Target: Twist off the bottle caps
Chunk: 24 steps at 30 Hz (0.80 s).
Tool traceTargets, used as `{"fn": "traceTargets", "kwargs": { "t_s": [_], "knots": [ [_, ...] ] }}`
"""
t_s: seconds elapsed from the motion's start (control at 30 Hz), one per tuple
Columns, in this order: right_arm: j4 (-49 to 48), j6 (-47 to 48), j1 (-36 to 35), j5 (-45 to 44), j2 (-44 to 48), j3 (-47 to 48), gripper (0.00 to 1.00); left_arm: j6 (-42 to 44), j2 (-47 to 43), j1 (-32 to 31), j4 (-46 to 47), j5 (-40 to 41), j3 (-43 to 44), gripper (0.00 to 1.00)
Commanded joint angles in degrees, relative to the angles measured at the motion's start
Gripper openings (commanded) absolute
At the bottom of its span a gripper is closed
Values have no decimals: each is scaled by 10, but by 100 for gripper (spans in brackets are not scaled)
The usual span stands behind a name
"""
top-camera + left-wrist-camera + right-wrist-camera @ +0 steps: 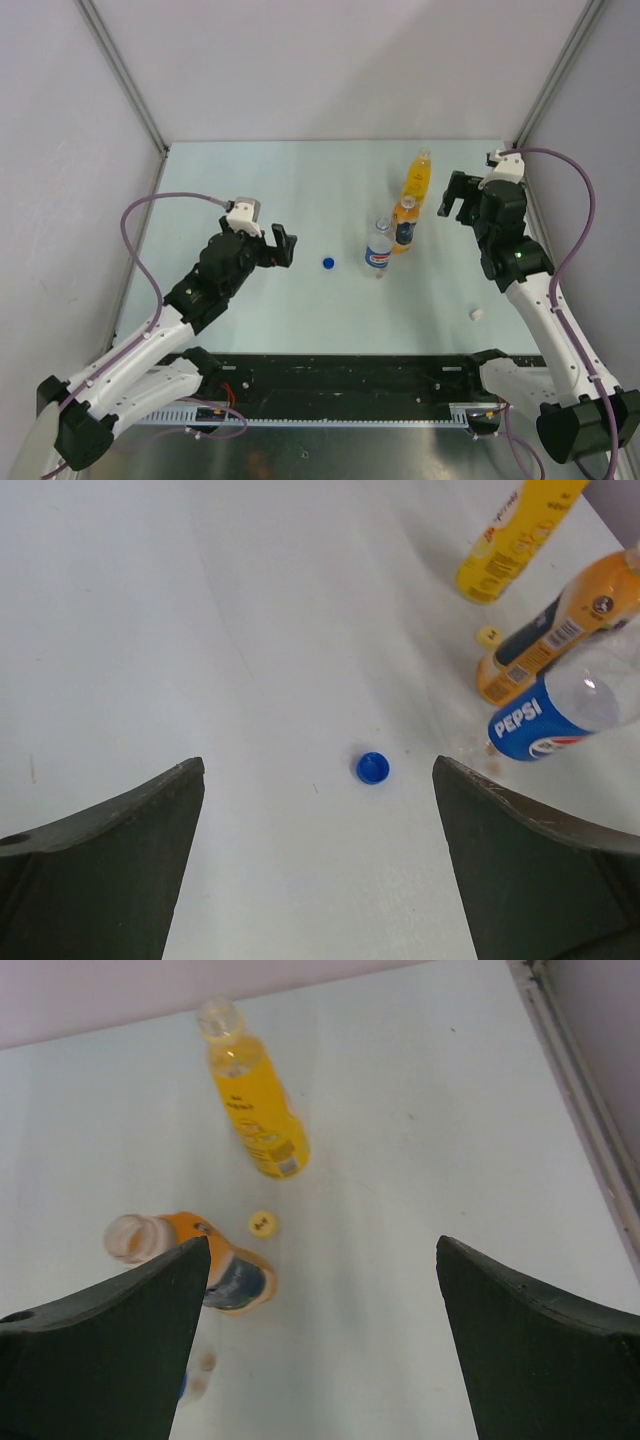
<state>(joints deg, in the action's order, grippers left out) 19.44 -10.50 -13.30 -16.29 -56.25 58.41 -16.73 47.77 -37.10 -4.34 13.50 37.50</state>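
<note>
Three bottles stand upright right of centre: a tall yellow-orange bottle [420,180], a short orange bottle [404,225] with a blue label, and a clear water bottle [379,250]. In the right wrist view the tall bottle [255,1110] and the short bottle [215,1265] have open necks. The blue cap [328,263] lies on the table left of the water bottle. It also shows ahead of my left gripper [318,770]. The yellow cap [263,1223] lies between the two orange bottles. The white cap [476,314] lies near right. My left gripper [285,247] and right gripper [450,195] are both open and empty.
The pale table [260,190] is walled by grey panels at the left, back and right. The right wall's edge [575,1090] runs close to my right gripper. The water bottle [560,705] leans into the left wrist view at right.
</note>
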Motion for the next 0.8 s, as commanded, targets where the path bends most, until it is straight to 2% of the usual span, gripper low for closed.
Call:
{"fn": "traceTargets", "kwargs": {
  "t_s": [0.0, 0.3, 0.77],
  "knots": [
    [-28, -12, 5, -68, 18, -29, 99, -10, -21, 0, 5, 68, -7, 99],
    [-74, -34, 16, -93, 38, -116, 99, -27, -30, 1, 5, 90, -32, 100],
    [-123, -50, 20, -96, 18, -201, 99, -51, -13, 0, 4, 101, -41, 99]
  ]
}}
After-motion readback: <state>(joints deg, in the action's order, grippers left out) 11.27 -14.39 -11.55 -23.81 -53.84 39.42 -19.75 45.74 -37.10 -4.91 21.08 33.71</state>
